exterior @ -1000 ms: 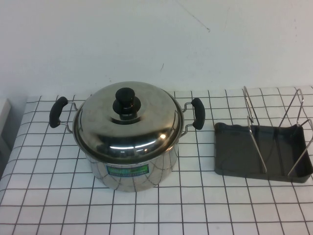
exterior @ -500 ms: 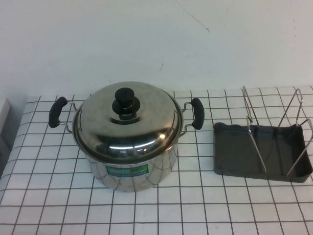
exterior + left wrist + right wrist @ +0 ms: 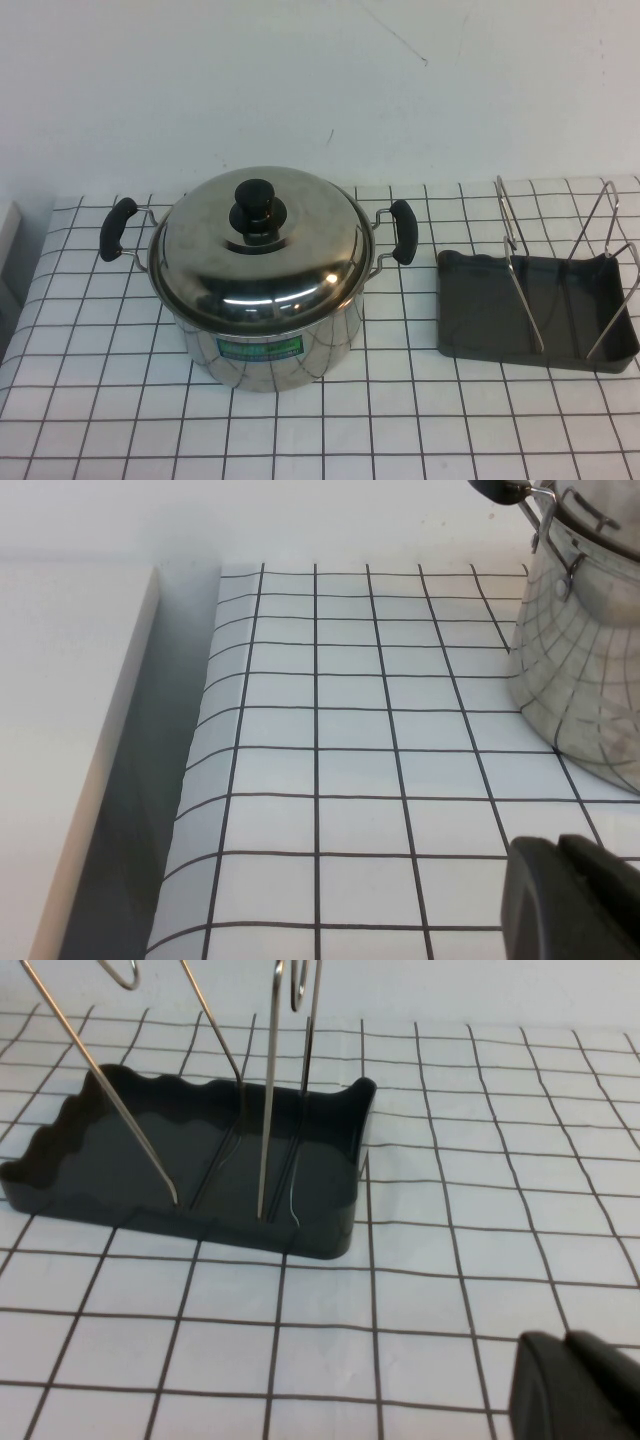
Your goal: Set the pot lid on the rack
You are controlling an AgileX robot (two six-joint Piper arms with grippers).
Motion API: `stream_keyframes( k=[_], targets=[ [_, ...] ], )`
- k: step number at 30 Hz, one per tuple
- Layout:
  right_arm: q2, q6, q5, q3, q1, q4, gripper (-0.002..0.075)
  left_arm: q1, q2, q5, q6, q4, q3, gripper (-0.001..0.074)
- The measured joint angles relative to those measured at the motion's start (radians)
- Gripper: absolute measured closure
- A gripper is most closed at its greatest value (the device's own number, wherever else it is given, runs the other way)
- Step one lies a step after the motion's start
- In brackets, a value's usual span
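The pot lid (image 3: 285,265), shiny steel with a black knob (image 3: 257,205), sits closed on the steel pot (image 3: 290,345) at the table's middle left. The rack (image 3: 480,315), a dark grey tray with upright wire loops (image 3: 520,260), stands empty to the pot's right. In the right wrist view the rack (image 3: 120,1160) is ahead of my right gripper (image 3: 567,1340), which is shut and empty over the cloth. My left gripper (image 3: 562,846) is shut and empty, low beside the pot (image 3: 585,670). Neither gripper shows in the high view.
A white checked cloth (image 3: 330,430) covers the table. The pot's black handles (image 3: 117,228) stick out left and right. A white ledge (image 3: 60,730) and a grey gap lie past the cloth's left edge. A white wall stands behind.
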Motion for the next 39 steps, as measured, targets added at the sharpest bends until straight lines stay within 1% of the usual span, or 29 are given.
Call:
stream_keyframes(
  k=[16,19,21,24,26,30,33,35,39],
  targets=[
    [0.0,0.0,0.0,0.0,0.0,-0.002,0.0729,0.0,0.0,0.0,0.0,0.0,0.0,0.0738],
    [0.0,-0.002,-0.008,0.002,0.0,-0.05,0.0729,0.0,0.0,-0.017,0.0,0.0,0.0,0.0738],
    [0.0,-0.004,-0.036,0.004,0.0,-0.072,0.0729,0.0,0.0,-0.062,0.0,0.0,0.004,0.0738],
    [0.0,-0.007,-0.174,0.004,0.0,-0.08,0.0729,0.0,0.0,-0.198,0.0,0.0,0.004,0.0738],
    [0.0,-0.01,-0.317,0.004,0.0,-0.087,0.0729,0.0,0.0,-0.308,0.0,0.0,0.004,0.0738],
    [0.0,-0.015,-0.629,0.004,0.0,-0.095,0.0729,0.0,0.0,-0.589,0.0,0.0,0.004,0.0738],
    [0.0,-0.013,-0.828,0.004,0.0,-0.097,0.0729,0.0,0.0,-0.801,0.0,0.0,0.004,0.0738],
    [0.0,-0.003,-0.951,0.004,0.0,-0.095,0.0729,0.0,0.0,-0.905,0.0,0.0,0.004,0.0738],
    [0.0,0.01,-1.084,0.004,0.0,-0.092,0.0729,0.0,-0.001,-1.051,0.0,0.006,0.004,0.0738]
  ],
)
